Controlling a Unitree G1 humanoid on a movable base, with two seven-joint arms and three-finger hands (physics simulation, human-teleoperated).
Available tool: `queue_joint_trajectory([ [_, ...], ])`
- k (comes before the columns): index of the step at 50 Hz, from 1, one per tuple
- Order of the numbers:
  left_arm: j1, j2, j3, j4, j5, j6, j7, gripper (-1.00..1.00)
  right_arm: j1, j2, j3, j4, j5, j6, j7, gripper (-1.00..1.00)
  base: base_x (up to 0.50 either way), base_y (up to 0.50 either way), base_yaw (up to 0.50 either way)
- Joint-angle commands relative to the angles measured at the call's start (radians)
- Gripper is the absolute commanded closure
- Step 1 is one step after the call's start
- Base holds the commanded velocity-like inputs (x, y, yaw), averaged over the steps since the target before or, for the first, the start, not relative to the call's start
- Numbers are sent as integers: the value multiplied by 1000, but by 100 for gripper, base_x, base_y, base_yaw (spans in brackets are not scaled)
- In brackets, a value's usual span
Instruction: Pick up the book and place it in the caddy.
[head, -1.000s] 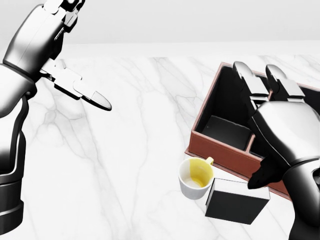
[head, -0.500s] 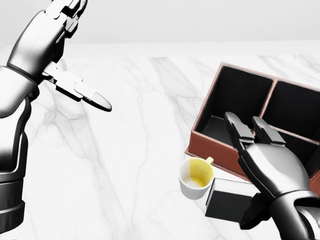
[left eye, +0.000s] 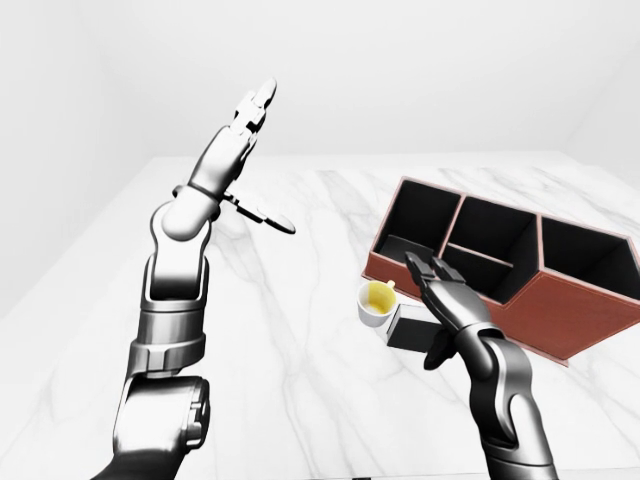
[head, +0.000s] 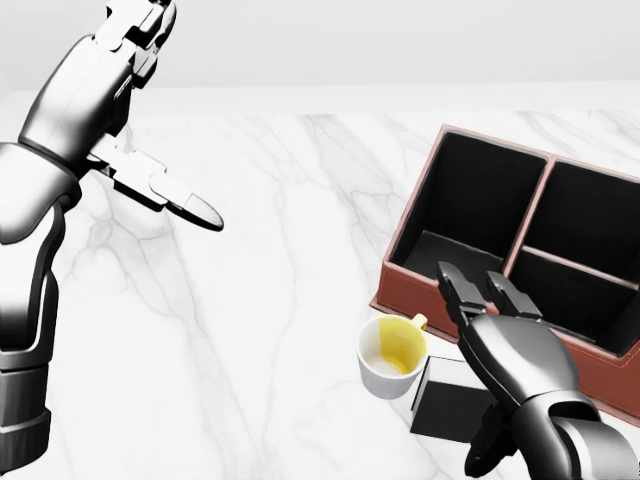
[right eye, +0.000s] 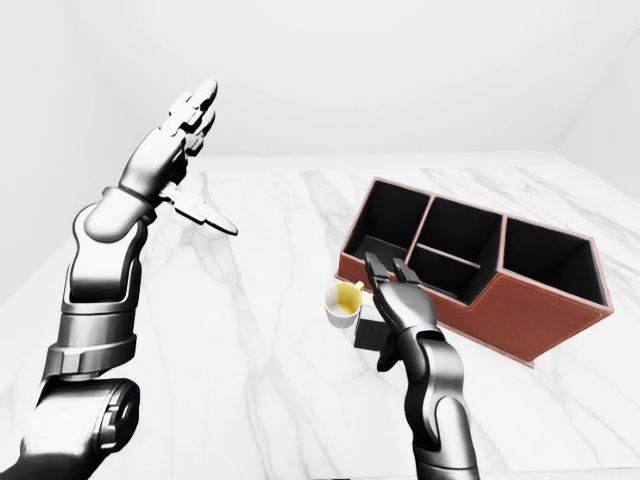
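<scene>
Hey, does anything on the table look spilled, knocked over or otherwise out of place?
Nothing stands out. The cup is upright, the caddy sits flat, and the dark book lies under the open right hand.

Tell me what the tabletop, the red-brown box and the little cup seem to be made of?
All rendered, so these are guesses. The tabletop looks like polished white marble, going by its grey veins. The caddy looks like reddish-brown leather or board outside, with a matte black lining. The cup looks like glazed white ceramic with a yellow inside and handle.
</scene>
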Motion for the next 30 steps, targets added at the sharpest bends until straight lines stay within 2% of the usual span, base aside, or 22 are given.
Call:
queue_joint_trajectory([
  [1,10,-2,1,-7,1,0,0,-100,1,-5,6,35,-21,0,-70,-100,0,0,0],
  [16,13,-2,1,-9,2,0,1,-100,27,-3,9,61,-33,0,-114,-100,0,0,0],
  [30,25,-3,1,-26,5,0,-1,-100,70,-4,18,158,-35,0,-245,-100,0,0,0],
])
